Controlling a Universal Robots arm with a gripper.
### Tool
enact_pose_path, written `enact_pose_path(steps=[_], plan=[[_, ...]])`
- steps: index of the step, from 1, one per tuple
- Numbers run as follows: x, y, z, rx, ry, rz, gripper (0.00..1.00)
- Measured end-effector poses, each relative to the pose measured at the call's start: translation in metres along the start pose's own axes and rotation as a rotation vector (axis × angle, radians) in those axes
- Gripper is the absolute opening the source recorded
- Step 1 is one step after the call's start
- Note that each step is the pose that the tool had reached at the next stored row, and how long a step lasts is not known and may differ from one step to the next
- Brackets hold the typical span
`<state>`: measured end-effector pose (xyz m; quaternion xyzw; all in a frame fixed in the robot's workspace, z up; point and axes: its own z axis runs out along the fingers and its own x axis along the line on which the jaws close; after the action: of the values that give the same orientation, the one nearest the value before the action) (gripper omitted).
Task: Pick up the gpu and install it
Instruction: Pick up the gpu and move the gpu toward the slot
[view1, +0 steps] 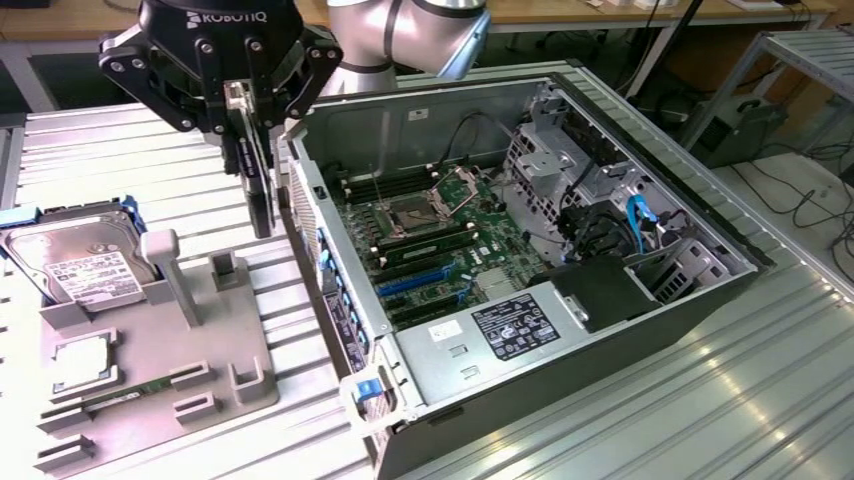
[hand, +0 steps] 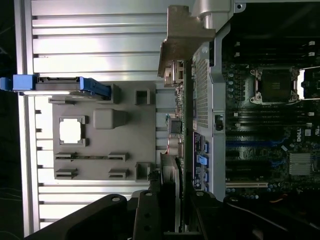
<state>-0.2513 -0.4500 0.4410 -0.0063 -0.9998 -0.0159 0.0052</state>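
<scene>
Exterior view: the fingers (view1: 218, 105) are clamped on the top edge of the gpu (view1: 256, 185). The card hangs on edge, long axis roughly level, just outside the open computer case (view1: 400, 130), on the exterior view's left and above the grey holder (view1: 200, 370).
</scene>
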Motion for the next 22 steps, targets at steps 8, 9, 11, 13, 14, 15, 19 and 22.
enact_pose_path(steps=[8,9,11,13,14,15,19,22], plan=[[-0.011,0.0001,0.0002,0.0000,0.0000,0.000,0.27],[-0.012,0.0002,0.0002,0.0000,0.0000,0.000,0.27],[-0.015,0.0002,0.0004,0.0003,0.0001,0.000,0.27],[-0.016,0.0002,0.0006,0.0003,0.0000,0.000,0.27],[-0.017,0.0002,0.0007,0.0003,0.0000,0.000,0.27],[-0.017,0.0002,0.0007,0.0003,0.0000,0.000,0.27],[-0.020,0.0002,0.0010,0.0003,0.0000,0.000,0.27],[-0.023,0.0002,0.0012,0.0003,0.0000,0.000,0.27]])
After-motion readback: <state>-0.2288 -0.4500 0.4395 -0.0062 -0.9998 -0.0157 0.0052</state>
